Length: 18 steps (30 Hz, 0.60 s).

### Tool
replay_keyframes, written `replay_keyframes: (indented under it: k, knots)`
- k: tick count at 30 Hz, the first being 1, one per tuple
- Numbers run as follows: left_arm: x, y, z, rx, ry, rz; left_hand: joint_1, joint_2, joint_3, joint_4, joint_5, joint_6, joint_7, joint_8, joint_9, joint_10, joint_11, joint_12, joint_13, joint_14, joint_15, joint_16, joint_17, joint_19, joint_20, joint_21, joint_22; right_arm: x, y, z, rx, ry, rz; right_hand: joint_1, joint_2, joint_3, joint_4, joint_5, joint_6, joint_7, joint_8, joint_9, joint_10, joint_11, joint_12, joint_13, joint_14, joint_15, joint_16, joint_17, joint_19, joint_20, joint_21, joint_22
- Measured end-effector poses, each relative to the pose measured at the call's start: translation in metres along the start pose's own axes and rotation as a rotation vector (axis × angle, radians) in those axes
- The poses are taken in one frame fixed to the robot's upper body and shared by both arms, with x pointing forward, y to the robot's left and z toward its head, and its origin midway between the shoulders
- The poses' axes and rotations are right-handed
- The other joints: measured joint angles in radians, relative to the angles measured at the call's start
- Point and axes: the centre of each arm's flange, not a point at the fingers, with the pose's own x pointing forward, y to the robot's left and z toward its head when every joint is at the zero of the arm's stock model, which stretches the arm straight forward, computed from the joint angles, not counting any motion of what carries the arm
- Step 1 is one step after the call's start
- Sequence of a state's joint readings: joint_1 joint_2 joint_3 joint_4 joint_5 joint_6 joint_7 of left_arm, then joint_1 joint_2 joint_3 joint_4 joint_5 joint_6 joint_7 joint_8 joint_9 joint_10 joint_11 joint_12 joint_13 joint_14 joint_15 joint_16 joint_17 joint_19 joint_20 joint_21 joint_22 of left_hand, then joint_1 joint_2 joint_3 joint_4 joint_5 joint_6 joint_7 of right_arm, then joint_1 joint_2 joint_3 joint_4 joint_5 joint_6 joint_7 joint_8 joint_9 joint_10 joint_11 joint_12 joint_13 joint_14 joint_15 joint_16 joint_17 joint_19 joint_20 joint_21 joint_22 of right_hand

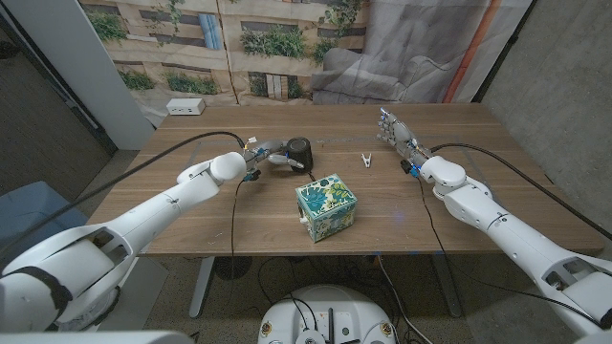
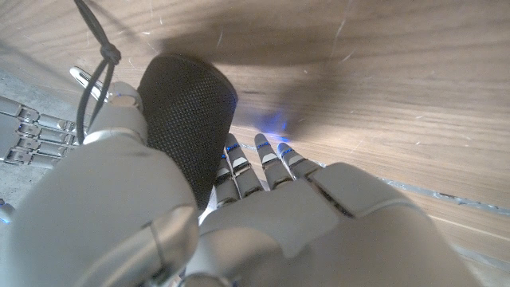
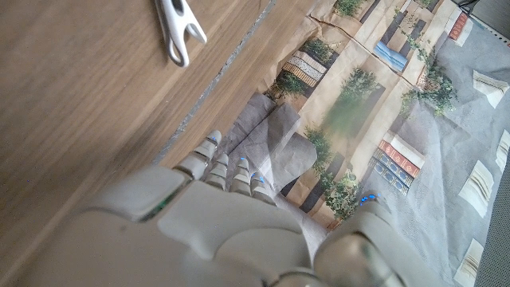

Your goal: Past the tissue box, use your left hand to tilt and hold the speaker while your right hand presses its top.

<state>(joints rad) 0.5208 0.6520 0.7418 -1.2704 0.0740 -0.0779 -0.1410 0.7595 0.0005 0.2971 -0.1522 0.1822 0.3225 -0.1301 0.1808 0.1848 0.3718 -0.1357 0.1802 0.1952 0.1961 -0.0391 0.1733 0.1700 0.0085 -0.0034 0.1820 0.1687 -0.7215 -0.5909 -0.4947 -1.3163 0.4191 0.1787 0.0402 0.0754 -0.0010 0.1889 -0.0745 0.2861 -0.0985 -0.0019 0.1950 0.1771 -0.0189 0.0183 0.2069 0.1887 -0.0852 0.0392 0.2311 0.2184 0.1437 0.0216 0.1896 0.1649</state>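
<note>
In the head view the left arm enters from the lower left of the frame and runs up toward the centre, ending at the left hand, just left of the black speaker in the upper middle. The left wrist view shows this hand open at the speaker: its thumb lies along one side of the dark mesh body and its fingers stretch out straight beside the other, so the hand does not grip it. Whether the speaker stands upright or leans cannot be told.

The right arm comes in from the lower right corner and rises to the right hand in the upper right of the frame, well apart from the speaker. It stands with fingers pointing up and spread, holding nothing. In the right wrist view the same hand has its fingers extended toward the table's far edge.

Nearest the camera on the wooden table sits a tissue box with a teal leaf pattern, just below centre; the speaker is beyond it. A small white clip lies between the speaker and the right hand, and shows again in the right wrist view. A white power strip rests at the far left corner. Behind the table hangs a backdrop printed with plants and walls, beside grey cloth.
</note>
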Motion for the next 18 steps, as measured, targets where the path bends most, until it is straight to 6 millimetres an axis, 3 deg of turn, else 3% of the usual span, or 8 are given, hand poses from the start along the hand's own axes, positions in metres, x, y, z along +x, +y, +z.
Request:
replay_keyframes:
  k: [6,9,18]
  knots:
    - [0.0001,0.0028,0.0013,-0.005,-0.003,-0.01,-0.025,-0.004,-0.006,0.0,0.004,-0.074,0.009,-0.002,-0.004,-0.066,0.038,0.0,-0.005,-0.064,0.001,0.0,0.0,-0.033,0.006,0.0,-0.001,-0.0019,0.0016,-0.001,0.001,-0.002,0.001,0.0,0.0,0.0,0.0,0.0,-0.004,-0.004,0.0,0.0,0.001,0.001,0.0,0.0,0.0,0.0,-0.008,0.0,0.0,0.0,0.0,0.0]
    - [0.0001,0.004,0.0027,-0.007,-0.008,-0.016,-0.042,-0.011,-0.007,-0.001,0.004,-0.121,0.028,-0.001,-0.004,-0.11,0.054,0.0,-0.005,-0.106,0.006,0.0,0.0,-0.054,0.011,0.0,-0.001,-0.0029,0.0022,-0.0014,0.001,-0.002,0.001,0.0,0.0,0.0,0.0,0.0,-0.004,-0.004,0.0,0.0,0.001,0.001,0.0,0.0,0.0,0.0,-0.008,0.0,0.0,0.0,0.0,0.0]
    - [0.0,0.0062,0.0083,-0.023,-0.028,-0.057,-0.104,-0.054,-0.029,0.001,-0.005,-0.248,0.069,-0.001,-0.004,-0.265,0.104,0.0,-0.009,-0.27,0.075,0.0,0.0,-0.152,0.029,-0.004,0.002,-0.0067,0.0037,-0.0018,0.002,-0.003,-0.001,0.0,0.0,-0.007,-0.001,0.0,-0.009,-0.009,0.0,0.0,0.001,0.001,0.0,0.0,0.0,0.0,-0.008,0.0,0.0,0.0,0.0,0.0]
